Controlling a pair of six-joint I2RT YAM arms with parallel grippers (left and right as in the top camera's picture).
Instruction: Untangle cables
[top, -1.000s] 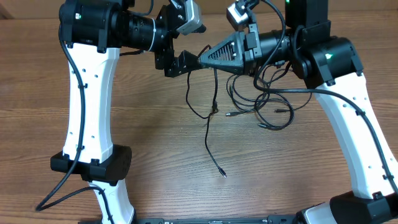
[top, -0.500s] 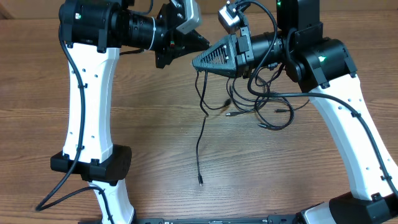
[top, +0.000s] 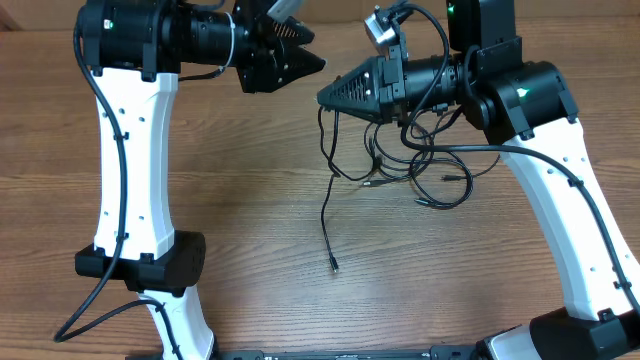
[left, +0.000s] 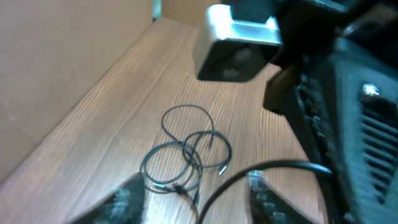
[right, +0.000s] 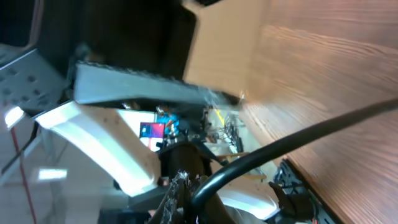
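Note:
The cables (top: 430, 170) lie in a loose black tangle on the wooden table under my right arm, also seen in the left wrist view as looped cables (left: 186, 155). One thin cable (top: 325, 205) hangs from my right gripper (top: 322, 97), which is shut on it. Its plug end (top: 333, 266) hangs above the table. In the right wrist view the right gripper (right: 178, 190) shows its jaws pressed together with a black cord running out of them. My left gripper (top: 315, 60) hovers just up-left of the right one, open. Its blurred fingers (left: 124, 202) stand apart.
The right wrist camera block (left: 239, 43) sits close in front of my left gripper. Thick black arm wires (top: 480, 150) loop over the tangle. The white left arm column (top: 135, 150) and right arm column (top: 570, 210) flank the working area.
The left gripper partly closed near the right gripper's tip, then drew back and began opening again. The right gripper stayed about in place, and the hanging cable's free end swung left.

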